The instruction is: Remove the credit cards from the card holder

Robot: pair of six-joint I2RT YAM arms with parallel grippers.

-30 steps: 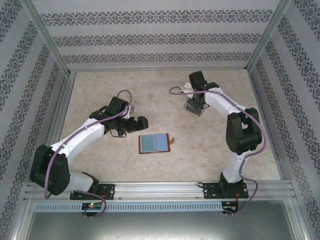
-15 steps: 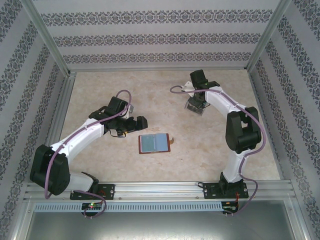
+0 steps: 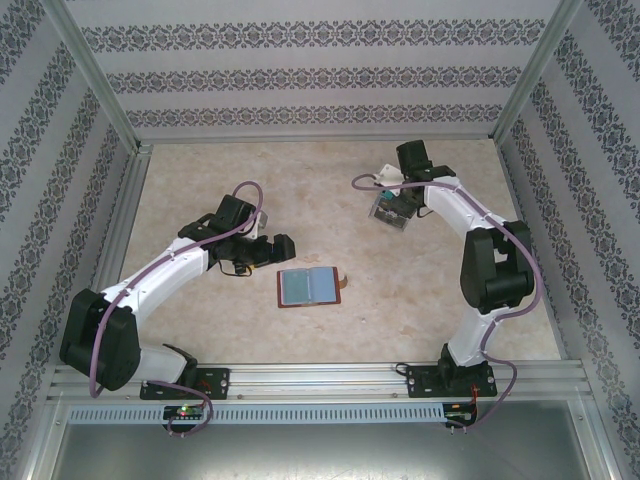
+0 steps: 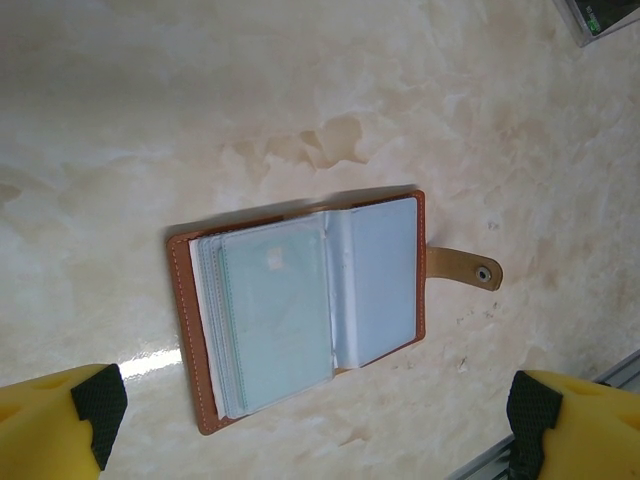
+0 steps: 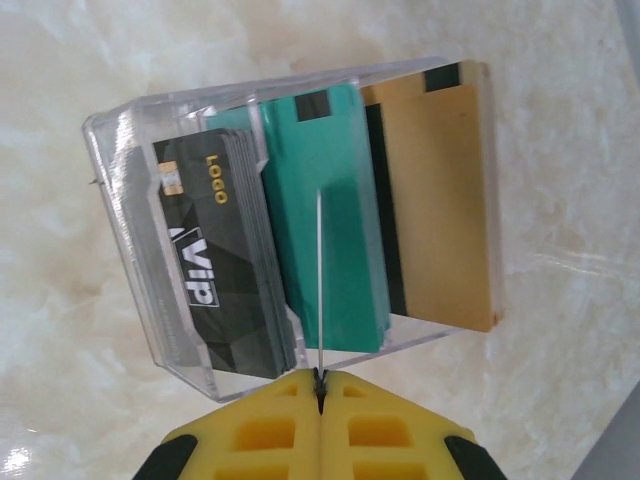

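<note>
Two robot arms stand at the near edge of the pale stone-look table [image 3: 250, 180], and the left one is the close one. The small brown leather card holder [image 3: 308, 287] lies open and flat near the middle of the table. Its long side runs from 9 o'clock to 3 o'clock, and its little snap tab [image 4: 462, 268] sticks out at 3 o'clock. The left gripper [image 3: 283, 247] hangs near it without touching, so the card holder sits at about 5 o'clock from that gripper. In the left wrist view its yellow fingers [image 4: 60, 425] are spread wide with nothing between them. The open card holder lies ahead of them at 12 o'clock, lined up with the gap. A pale teal credit card [image 4: 275, 315] shows in the 9 o'clock half, with more edges stacked under it; I cannot count them. The right gripper [image 3: 392, 205] is well apart, between 1 and 2 o'clock from the card holder. It hangs over a clear plastic box [image 5: 120, 200] that has black, teal and tan cards in three slots. Its fingers are pressed together, and what looks like a thin pale card [image 5: 320, 280] stands on its edge in the seam, above the teal slot. I think the left arm should go next, coming down toward 5 o'clock.
</note>
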